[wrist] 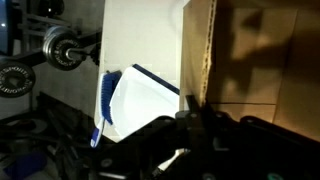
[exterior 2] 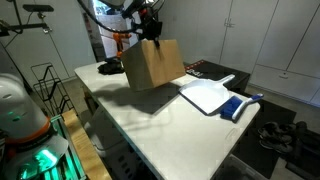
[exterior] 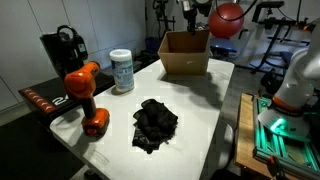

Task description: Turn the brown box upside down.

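My claw [wrist: 195,122], low in the wrist view, looks pinched on the wall edge of the brown box [wrist: 255,70], though it is dark there. I judge the cardboard light and stiff, so the rim suits. The box hangs above the table [exterior: 200,115], upper centre. Only an exterior view shows the black cloth [exterior: 155,122]; the wrist view shows a white pan [wrist: 140,100].

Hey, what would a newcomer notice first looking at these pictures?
The brown box stands out above one end of the white table, with the gripper at its top edge. In an exterior view, an orange drill and a white canister stand nearer, beside a crumpled black cloth.
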Motion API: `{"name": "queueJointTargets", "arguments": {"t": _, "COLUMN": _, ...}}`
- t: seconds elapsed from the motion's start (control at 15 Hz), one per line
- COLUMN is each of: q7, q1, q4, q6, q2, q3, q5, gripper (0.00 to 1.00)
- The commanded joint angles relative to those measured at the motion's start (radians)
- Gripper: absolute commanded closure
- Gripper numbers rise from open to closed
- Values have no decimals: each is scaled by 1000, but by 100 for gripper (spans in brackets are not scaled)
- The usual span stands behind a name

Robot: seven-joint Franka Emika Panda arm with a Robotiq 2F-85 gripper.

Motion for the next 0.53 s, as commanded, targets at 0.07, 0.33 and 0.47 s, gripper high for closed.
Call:
{"name": "queueJointTargets", "arguments": {"t": 0.07, "q7": 4, "q1": 6, "q4": 6, "q6": -4, "q2": 0, "q3": 7, "q5": -6, "gripper": 95}}
{"name": "queueJointTargets", "arguments": {"t": 0.33, "q7": -1, "q1": 10, "q4": -9, "q6": -15, "q2": -7, "q3": 10, "q5": -57, "gripper": 99}}
{"name": "queueJointTargets", "arguments": {"t": 0.47, "q7": 14, "q1": 34, "q4": -17, "q6": -61, "q2": -14, "q3": 29, "q5": -170, "gripper": 99}}
